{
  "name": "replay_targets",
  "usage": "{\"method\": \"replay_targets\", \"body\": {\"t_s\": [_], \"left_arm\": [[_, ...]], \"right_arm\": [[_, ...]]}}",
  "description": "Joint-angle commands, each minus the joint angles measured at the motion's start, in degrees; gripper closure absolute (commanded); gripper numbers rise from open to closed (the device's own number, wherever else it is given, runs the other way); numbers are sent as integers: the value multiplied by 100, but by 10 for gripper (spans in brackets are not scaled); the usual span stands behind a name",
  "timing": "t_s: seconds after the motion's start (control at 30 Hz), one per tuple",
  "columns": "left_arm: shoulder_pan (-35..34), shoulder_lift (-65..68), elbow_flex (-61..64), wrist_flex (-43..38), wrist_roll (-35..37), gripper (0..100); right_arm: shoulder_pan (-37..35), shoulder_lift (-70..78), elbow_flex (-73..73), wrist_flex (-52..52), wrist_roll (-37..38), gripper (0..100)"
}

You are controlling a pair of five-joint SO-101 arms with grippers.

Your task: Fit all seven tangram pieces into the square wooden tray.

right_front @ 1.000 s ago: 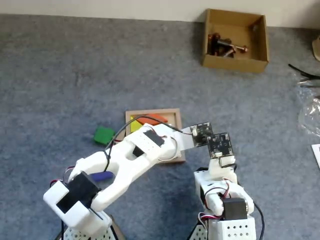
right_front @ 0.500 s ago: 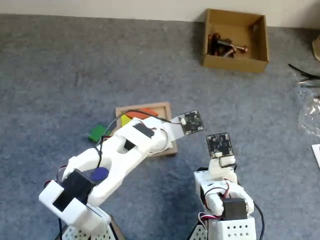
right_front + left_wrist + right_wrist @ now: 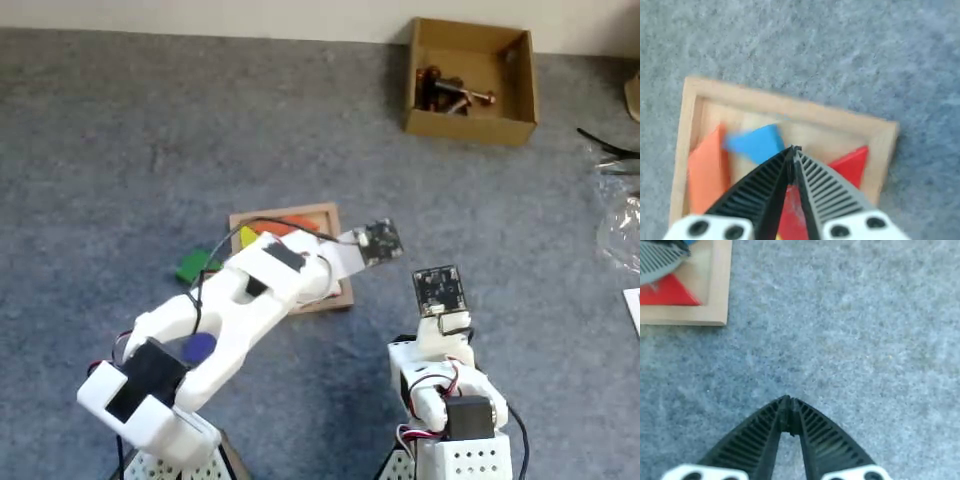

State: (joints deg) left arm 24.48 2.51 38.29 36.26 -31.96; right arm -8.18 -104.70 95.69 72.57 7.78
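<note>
When you read the left wrist view, you find the left gripper (image 3: 792,149) pressed together with nothing between its fingers, its tips over the square wooden tray (image 3: 790,107). You cannot tell whether the tips touch the tray floor. Inside the tray, locate the orange piece (image 3: 707,170) against one side wall, the light blue piece (image 3: 755,141) just beside it, and the red piece (image 3: 852,165) near the opposite wall, partly covered by the gripper. The tips point at the floor between the light blue piece and the red piece.

From the high view, confirm that the tray sits on the grey worktop (image 3: 150,130) near the middle, with the left arm (image 3: 240,310) lying across its near part. A yellow piece (image 3: 248,238) shows in the tray next to the orange piece. Two pieces lie outside the tray. The green piece (image 3: 195,265) rests on the worktop just beside the tray's wall. The dark blue piece (image 3: 200,347) shows from under the left arm, well apart from the tray.

Check the right gripper (image 3: 788,401): it is pressed together, holds nothing, and hangs over the worktop near one corner of the tray. A cardboard box (image 3: 470,85) holding small objects stands at the far side, well apart from the tray.
</note>
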Motion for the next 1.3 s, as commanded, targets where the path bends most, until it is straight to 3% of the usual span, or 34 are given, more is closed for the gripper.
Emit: {"method": "replay_targets", "body": {"t_s": [0.0,0.2,0.47,0.87,1.13,1.27], "left_arm": [[75,-66,-400,703,18,992],[532,-22,-514,1248,0,992],[189,-66,-523,1240,-9,992],[233,-75,-1147,1266,-9,995],[207,-75,-1341,1196,-9,995],[-40,-22,-1323,536,-9,993]], "right_arm": [[-57,-48,673,-101,-44,993],[-57,-48,673,-101,-44,993],[-57,-48,673,-101,-44,993],[-57,-48,673,-101,-44,993],[-57,-48,673,-101,-44,993],[-57,-48,673,-101,-44,993]]}}
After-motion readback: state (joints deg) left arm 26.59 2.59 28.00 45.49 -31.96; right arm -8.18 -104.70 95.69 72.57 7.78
